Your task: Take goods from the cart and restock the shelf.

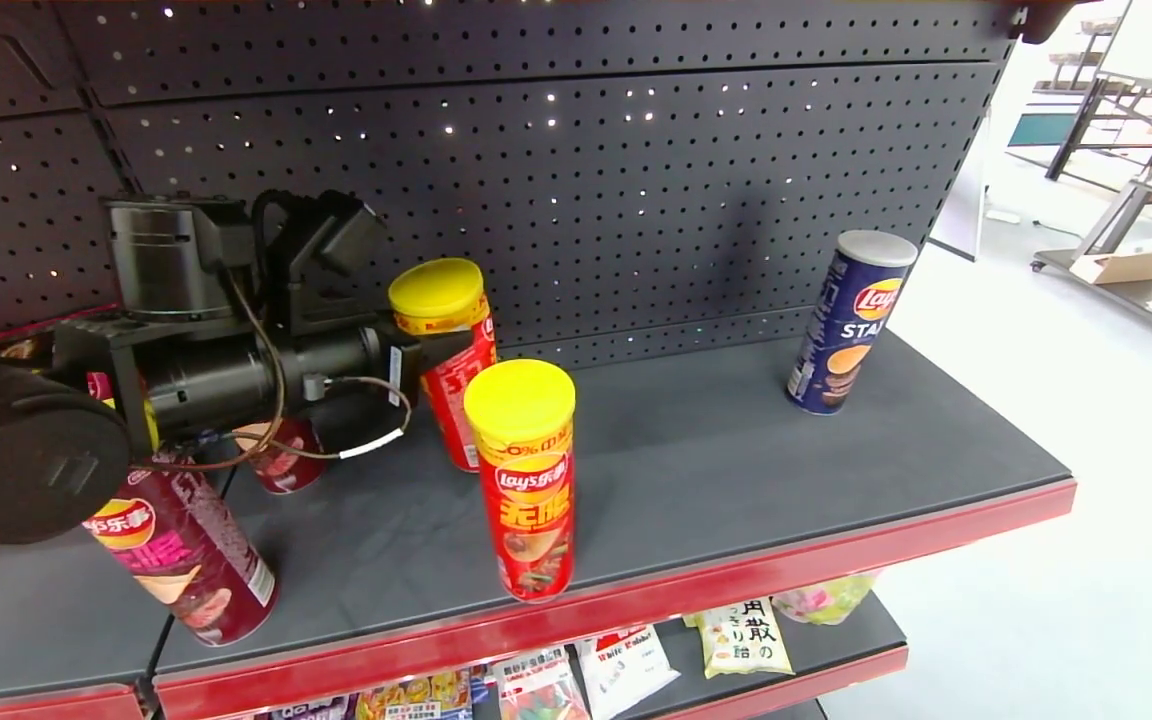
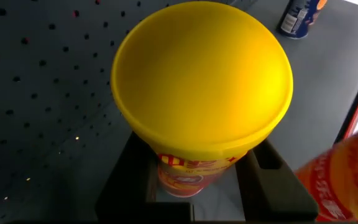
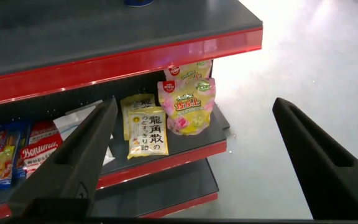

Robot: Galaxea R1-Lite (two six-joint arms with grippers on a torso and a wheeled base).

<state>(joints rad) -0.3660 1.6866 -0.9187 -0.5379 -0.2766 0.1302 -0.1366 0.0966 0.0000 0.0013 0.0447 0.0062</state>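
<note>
A round logo and large yellow characters stand on the front red can (image 1: 528,500) at centre frame. The rear red can (image 1: 458,375) has a printed band under its lid. The blue can (image 1: 844,330) at right carries a logo and white capitals. Packets (image 1: 742,636) along the bottom edge bear dark characters.

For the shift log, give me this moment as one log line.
left gripper: shut on rear red can | right gripper: open, empty | shelf: front red can, blue can upright
</note>
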